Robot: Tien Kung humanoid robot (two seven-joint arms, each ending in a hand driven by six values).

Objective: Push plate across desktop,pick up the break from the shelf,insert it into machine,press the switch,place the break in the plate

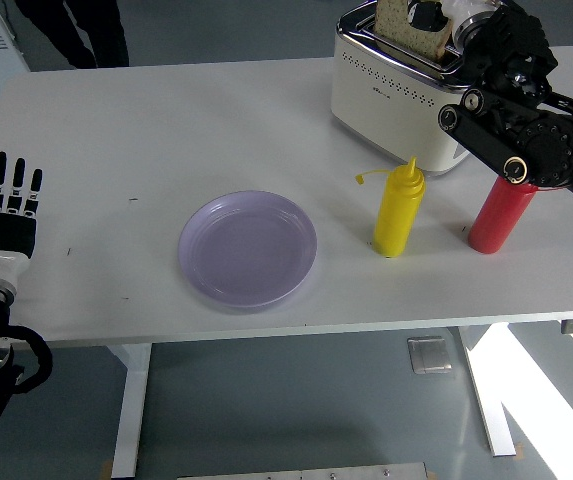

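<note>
Even, fairly bright overhead light fills the head view, and the white matte table reads clean without blown-out areas. At five o'clock a hard patch of sunlight glares on the grey floor, nearly white. Soft, short shadows fall just beneath the pale lilac round plate and beside the yellow plastic squeeze bottle. The cream toaster with chrome trim at one o'clock carries small highlights. Focus is sharp throughout; straight table edges bow slightly toward the borders.
</note>
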